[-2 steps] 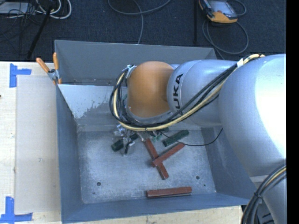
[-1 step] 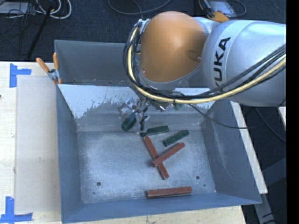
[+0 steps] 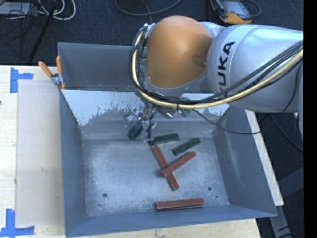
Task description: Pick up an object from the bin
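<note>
End effector (image 3: 142,122) low, up-left of the crossed red sticks (image 3: 168,168), at a dark green block (image 3: 134,132), probably to grab it; can't tell its grip state.

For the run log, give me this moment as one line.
gripper: low, back of bin | nearest: short dark green piece | held: unclear | rest: green bars, red-brown bars on floor

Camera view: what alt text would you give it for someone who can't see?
A robot arm's pincer hangs near the far wall of a grey bin, beside a dark green block. Green sticks and brown sticks lie nearby.
</note>
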You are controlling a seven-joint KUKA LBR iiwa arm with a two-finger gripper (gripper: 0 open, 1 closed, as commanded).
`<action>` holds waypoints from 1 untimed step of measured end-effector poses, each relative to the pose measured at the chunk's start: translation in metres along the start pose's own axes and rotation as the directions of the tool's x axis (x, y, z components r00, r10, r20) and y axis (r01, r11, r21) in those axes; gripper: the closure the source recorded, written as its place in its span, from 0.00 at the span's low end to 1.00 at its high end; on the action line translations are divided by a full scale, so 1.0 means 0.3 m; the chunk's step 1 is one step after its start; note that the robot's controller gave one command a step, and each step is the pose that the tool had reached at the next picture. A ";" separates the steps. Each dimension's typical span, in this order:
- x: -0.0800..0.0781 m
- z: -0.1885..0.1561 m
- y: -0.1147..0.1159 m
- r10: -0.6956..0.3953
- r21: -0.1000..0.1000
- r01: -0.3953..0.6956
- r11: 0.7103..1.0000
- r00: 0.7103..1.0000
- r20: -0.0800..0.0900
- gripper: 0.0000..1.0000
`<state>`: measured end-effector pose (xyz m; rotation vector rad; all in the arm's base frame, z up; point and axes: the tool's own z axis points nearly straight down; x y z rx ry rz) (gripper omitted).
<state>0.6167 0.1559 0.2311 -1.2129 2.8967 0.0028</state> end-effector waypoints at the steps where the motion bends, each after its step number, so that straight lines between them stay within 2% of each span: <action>1: 0.021 0.017 0.027 -0.578 -0.001 0.578 0.816 0.816 -0.001 1.00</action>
